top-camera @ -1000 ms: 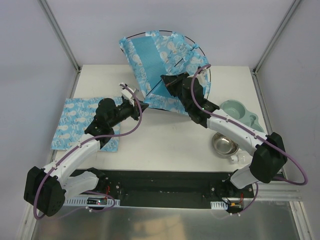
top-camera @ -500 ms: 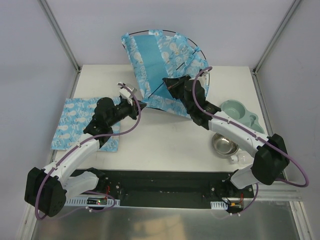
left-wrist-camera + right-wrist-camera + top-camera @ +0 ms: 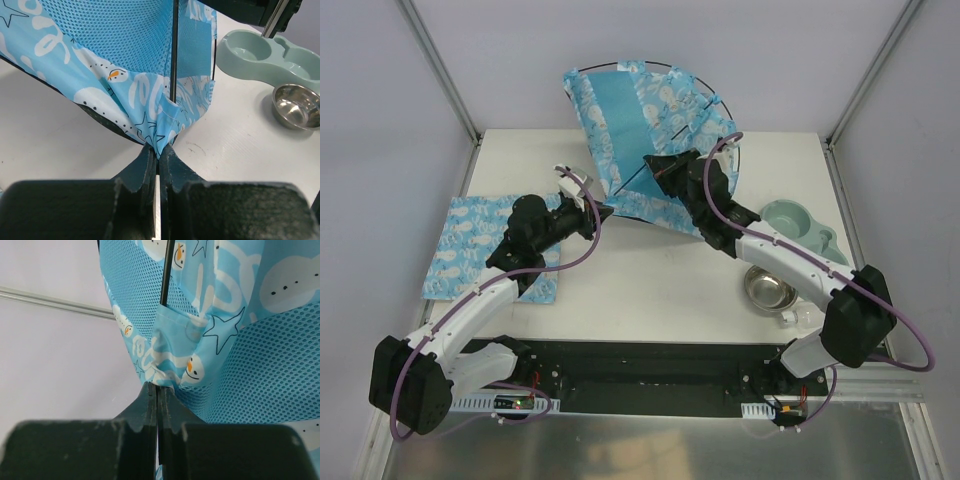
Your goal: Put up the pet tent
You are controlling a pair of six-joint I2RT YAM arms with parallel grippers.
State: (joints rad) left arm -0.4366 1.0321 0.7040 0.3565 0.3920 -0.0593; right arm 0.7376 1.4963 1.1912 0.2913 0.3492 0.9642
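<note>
**Top external view.** The pet tent (image 3: 640,120) stands tilted at the far middle of the table (image 3: 650,290), with its blue printed cloth raised above the far edge. The left gripper (image 3: 603,212) meets the tent's lower near-left corner. The right gripper (image 3: 649,160) meets the cloth higher up, near its middle. A flat mat (image 3: 470,240) of the same print lies on the left of the table, partly under the left arm. A green double dish (image 3: 800,225) and a steel bowl (image 3: 770,290) sit on the right, close together and apart from the tent.

**Left wrist view.** The left gripper (image 3: 159,150) has its jaws pressed together on a bunched corner of the pet tent (image 3: 125,60), just below the cloth pocket that takes the end of a thin black pole (image 3: 173,50). The pole runs straight up across the mesh panel. The pinched corner is well above the table surface. The green double dish (image 3: 265,50) and steel bowl (image 3: 297,107) lie to the right.

**Right wrist view.** The right gripper (image 3: 157,387) has its jaws fully closed on a small fold of the pet tent (image 3: 240,315). The fold lies directly under a cloth pocket that a black pole (image 3: 167,270) enters. Mesh and snowman print fill the right of this view, and the pale wall (image 3: 50,365) fills the left.
</note>
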